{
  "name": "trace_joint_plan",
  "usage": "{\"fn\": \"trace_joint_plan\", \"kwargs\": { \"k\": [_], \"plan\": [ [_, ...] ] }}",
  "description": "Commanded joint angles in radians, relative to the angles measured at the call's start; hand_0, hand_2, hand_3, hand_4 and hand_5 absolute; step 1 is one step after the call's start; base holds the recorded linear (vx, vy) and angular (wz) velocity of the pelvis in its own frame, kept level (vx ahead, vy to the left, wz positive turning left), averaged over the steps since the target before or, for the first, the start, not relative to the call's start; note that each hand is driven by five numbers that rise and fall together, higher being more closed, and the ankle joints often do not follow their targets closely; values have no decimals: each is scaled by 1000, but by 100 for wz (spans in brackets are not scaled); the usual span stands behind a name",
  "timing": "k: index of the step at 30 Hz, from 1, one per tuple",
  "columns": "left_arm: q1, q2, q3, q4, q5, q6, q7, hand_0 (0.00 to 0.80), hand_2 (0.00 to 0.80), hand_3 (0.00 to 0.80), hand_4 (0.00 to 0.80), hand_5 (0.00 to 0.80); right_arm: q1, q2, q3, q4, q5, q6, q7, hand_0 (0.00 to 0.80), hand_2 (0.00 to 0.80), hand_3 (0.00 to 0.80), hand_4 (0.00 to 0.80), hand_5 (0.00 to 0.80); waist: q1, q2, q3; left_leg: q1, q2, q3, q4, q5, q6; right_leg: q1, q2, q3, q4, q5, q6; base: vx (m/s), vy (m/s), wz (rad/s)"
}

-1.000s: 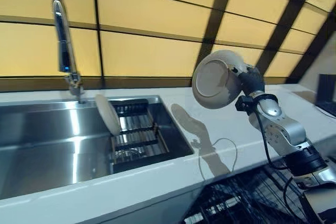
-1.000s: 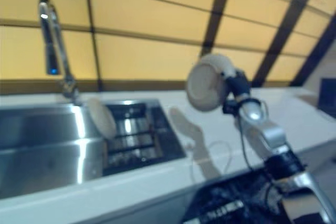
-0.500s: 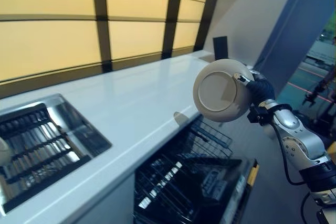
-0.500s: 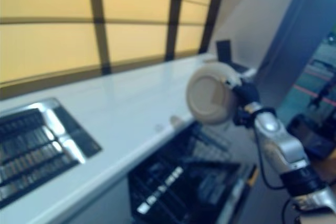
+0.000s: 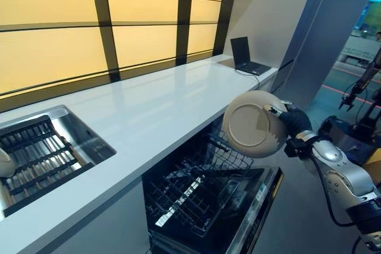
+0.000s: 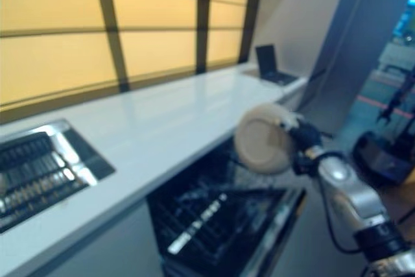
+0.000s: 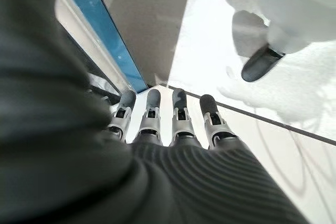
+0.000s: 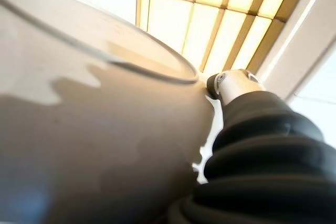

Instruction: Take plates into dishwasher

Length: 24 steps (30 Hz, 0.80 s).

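The right robot hand (image 5: 290,120) holds a round cream plate (image 5: 255,124) by its edge, with its fingers pinched on the rim. The plate stands up on its side in the air, in the right middle of the picture, just above the open dishwasher (image 5: 205,197). The dishwasher is low in the middle of the picture, with its door down and its black wire rack (image 5: 196,185) pulled out under the edge of the white tabletop (image 5: 149,105). To do this step well, I think the robot hand should keep the plate standing on its edge and bring it down slowly. It should line the plate up with a gap between the rack wires, so the plate slips in and stays up. It should only let go once the plate sits firm. If it tips or comes down too fast, the plate may knock the rack or the tabletop edge. The left robot hand (image 7: 173,124) hangs idle with its fingers straight and apart, holding nothing. Another plate (image 5: 6,163) peeks in at the far left, by the sink (image 5: 71,141).
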Motion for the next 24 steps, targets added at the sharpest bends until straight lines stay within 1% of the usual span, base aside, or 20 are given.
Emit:
{"fn": "trace_joint_plan", "kwargs": {
  "k": [1, 3, 7, 16, 24],
  "plan": [
    [-69, 26, -4, 17, -5, -17, 13, 0, 0, 0, 0, 0, -41, 14, -23, -72, -73, -19, 13, 800, 800, 800, 800, 800, -3, -44, 18, -74, -26, 25, 6, -8, 20, -3, 16, 13, 27, -20, -26, -67, 29, 0],
    [-74, 24, 4, 21, -10, -15, 15, 0, 0, 0, 0, 0, -18, 17, -19, -95, -129, -11, 21, 800, 800, 800, 800, 800, -11, -41, 22, -71, -26, 28, 4, -9, 19, -11, 15, 9, 23, -16, -26, -53, 44, -2],
    [-87, 26, 6, 21, -15, -9, 15, 0, 0, 0, 0, 0, 45, 26, -11, -163, -226, -18, 18, 800, 800, 800, 800, 800, -25, -35, 34, -68, -33, 28, 3, -17, 22, -30, 9, 11, 21, -8, -21, -43, 51, -3],
    [-118, 19, -6, -5, -33, 0, 33, 0, 0, 0, 0, 0, 155, 97, 14, -264, -474, -54, -6, 800, 800, 800, 800, 800, -38, -24, 74, -66, -54, 6, -2, -37, 40, -63, -5, 26, 33, 0, -9, -22, 30, 1],
    [-131, 7, -19, -34, -26, 12, 53, 0, 0, 0, 0, 0, 221, 180, 80, -239, -566, -95, -37, 800, 800, 800, 800, 800, -24, -16, 91, -65, -67, -6, -9, -44, 52, -67, -15, 12, 48, -5, -1, 1, 0, 1]
  ]
}}
